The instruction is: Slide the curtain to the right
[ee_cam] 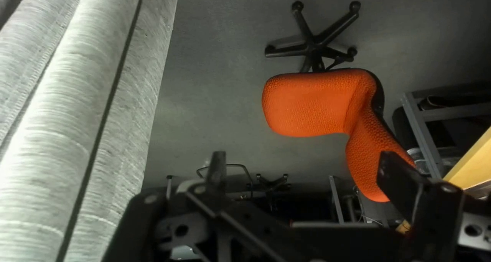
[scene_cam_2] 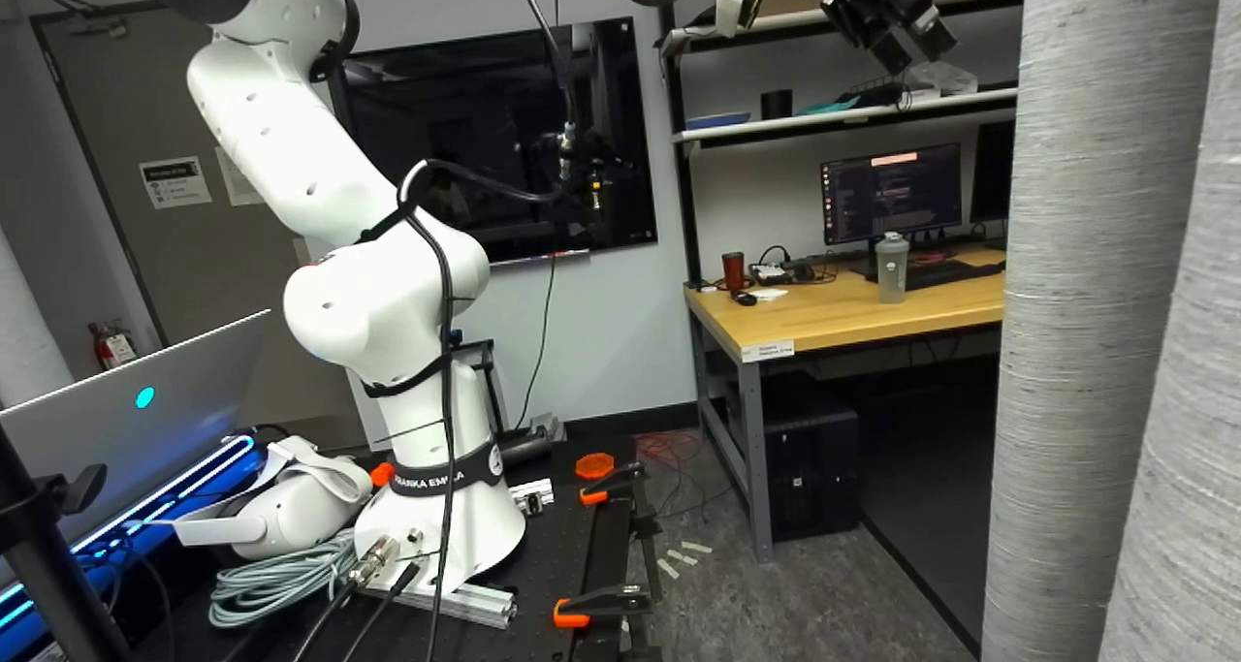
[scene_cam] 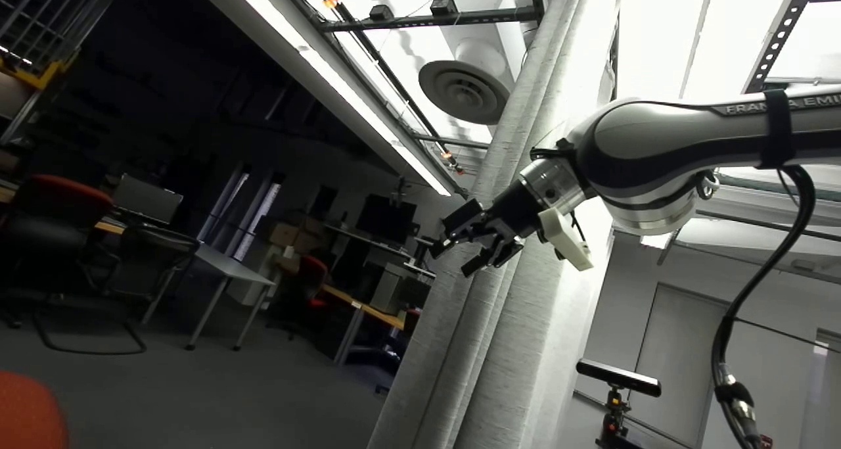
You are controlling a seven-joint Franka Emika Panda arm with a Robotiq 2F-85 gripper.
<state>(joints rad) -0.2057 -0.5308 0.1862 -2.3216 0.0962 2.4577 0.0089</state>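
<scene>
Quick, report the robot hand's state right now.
Hand: open, holding nothing; the curtain is outside its grip.

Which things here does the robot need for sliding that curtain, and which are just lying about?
Part of the job:
light grey curtain
end effector, its jaws open

Just around, seemingly unrelated:
orange chair
lit monitor
bottle
red cup

Matt, coarse-woven cloth forms the curtain [scene_cam_2: 1096,352] beyond the edge of a dull black bench [scene_cam_2: 557,546] where plastic clamps [scene_cam_2: 611,601] sit. A smooth white arm [scene_cam_2: 388,294] carries a gripper [ee_cam: 301,166] in matt black and bare metal. Past the far edge hangs a glossy screen [scene_cam_2: 494,129]; off the clamp-side corner, a desk [scene_cam_2: 834,318] of wood and metal.
</scene>
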